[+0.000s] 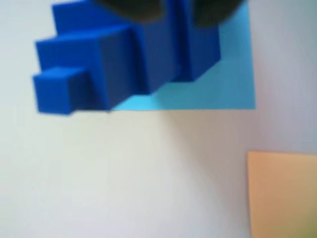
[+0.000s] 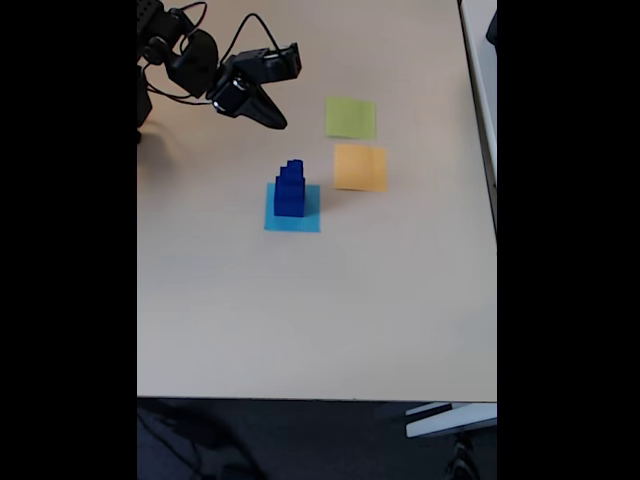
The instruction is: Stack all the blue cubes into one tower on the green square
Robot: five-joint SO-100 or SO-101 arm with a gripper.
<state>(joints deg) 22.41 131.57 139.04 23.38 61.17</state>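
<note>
Tower [image 2: 290, 188] on light blue square [image 2: 293, 209], below gripper [image 2: 278, 121]; green square [image 2: 350, 117] bare beside gripper. Gripper narrow, empty; restacking pending.

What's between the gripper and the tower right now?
Nothing: in the fixed view, only bare table separates the gripper from the tower, which stands on the light blue square.
</note>
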